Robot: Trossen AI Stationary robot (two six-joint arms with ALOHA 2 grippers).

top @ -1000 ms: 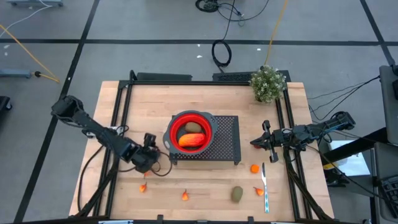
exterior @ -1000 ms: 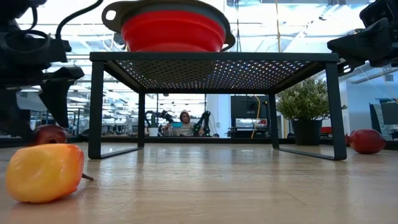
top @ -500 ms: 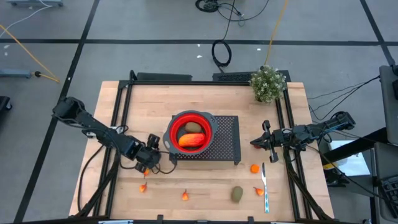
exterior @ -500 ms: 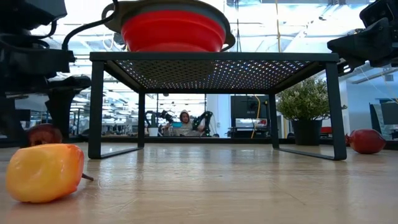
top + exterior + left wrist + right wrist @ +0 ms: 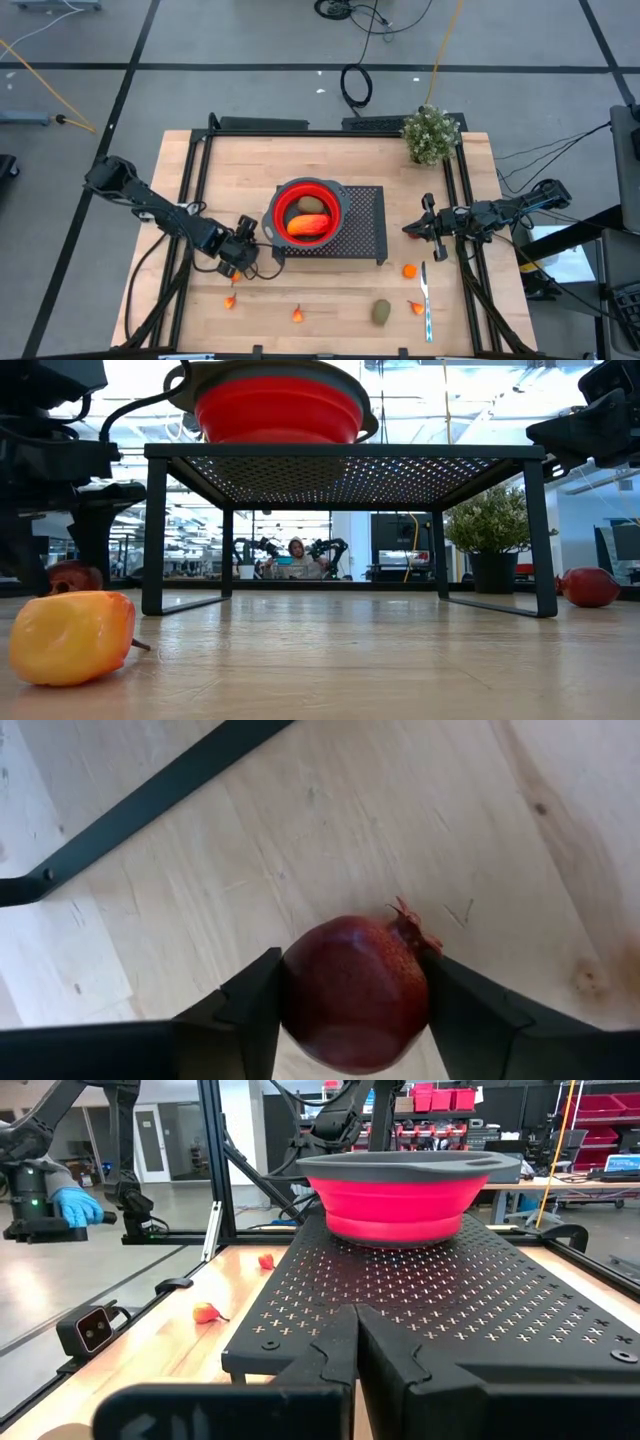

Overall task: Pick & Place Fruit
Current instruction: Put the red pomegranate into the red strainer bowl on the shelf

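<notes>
My left gripper [image 5: 238, 264] is at the table's left front, beside the black rack [image 5: 365, 232], and is shut on a dark red round fruit [image 5: 355, 992]. My right gripper [image 5: 412, 229] hangs shut and empty to the right of the rack. A red bowl [image 5: 282, 205] on the rack holds a long orange piece [image 5: 308, 226] and a brownish-green oval [image 5: 311, 205]. Another oval [image 5: 381, 312], an orange ball [image 5: 409, 269] and small orange bits [image 5: 231, 301] [image 5: 297, 314] [image 5: 416, 307] lie on the table's front part. My left gripper pinches the dark red fruit's two opposite sides [image 5: 292, 1005] between its two fingers [image 5: 245, 1010]. The fingers come from above and point down. The fruit's small crown [image 5: 408, 920] points sideways. In the low view the fruit [image 5: 70, 575] sits low at table level between the fingers.
A silver utensil with a light-blue handle [image 5: 426, 300] lies at the front right. A potted plant [image 5: 431, 133] stands at the back right corner. A yellow-orange piece [image 5: 72, 637] lies close to the low camera. Black frame rails [image 5: 192, 180] run along both table sides.
My left gripper has gone down a little and slightly toward the rack, so its fingers now stand on both sides of the dark red fruit. It has kept still for the last half second. The fruit stays at table level.
</notes>
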